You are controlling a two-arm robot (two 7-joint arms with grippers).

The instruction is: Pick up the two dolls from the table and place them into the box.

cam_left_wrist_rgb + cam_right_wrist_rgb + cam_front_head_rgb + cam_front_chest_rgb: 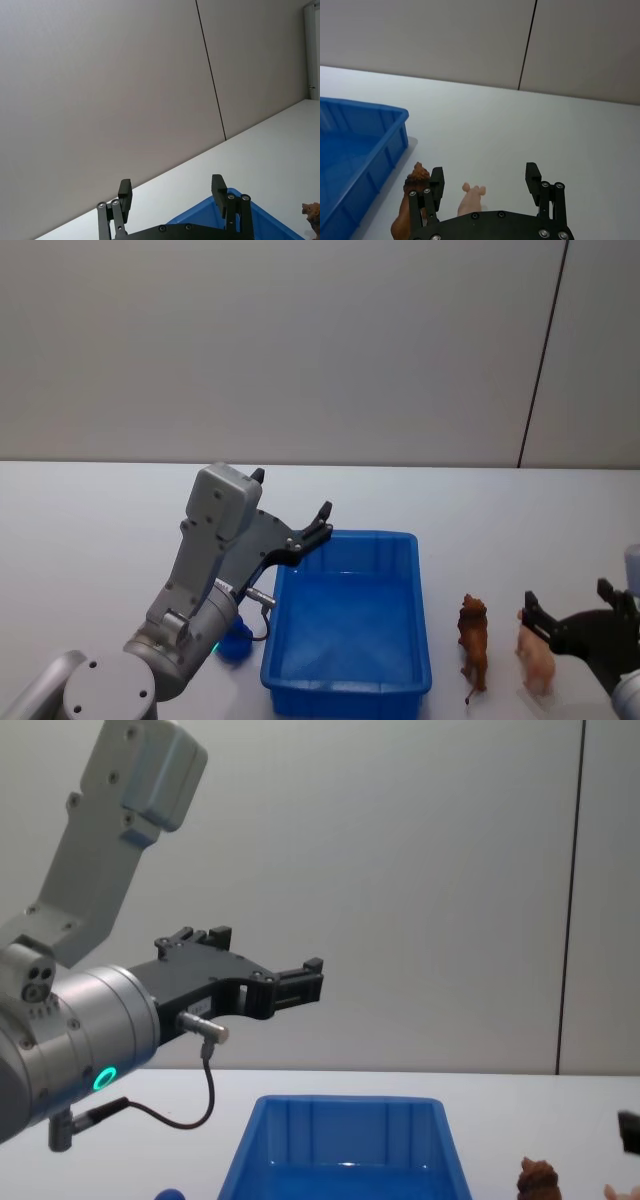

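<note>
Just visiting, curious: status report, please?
Left gripper open, raised near box. Right gripper open at pink doll. Brown doll beside it, both on table. Nothing blocking.

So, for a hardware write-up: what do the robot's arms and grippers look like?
The left arm has light grey, rounded housings, a boxy wrist block, a green lit ring and a thin black cable with a silver plug. The left gripper and right gripper are black two-finger linkages with silver screws.

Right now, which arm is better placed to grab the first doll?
Right. The right gripper is open, low over the table at the pink doll, with the brown doll beside it. The left gripper hangs raised, across the box from both dolls.
</note>
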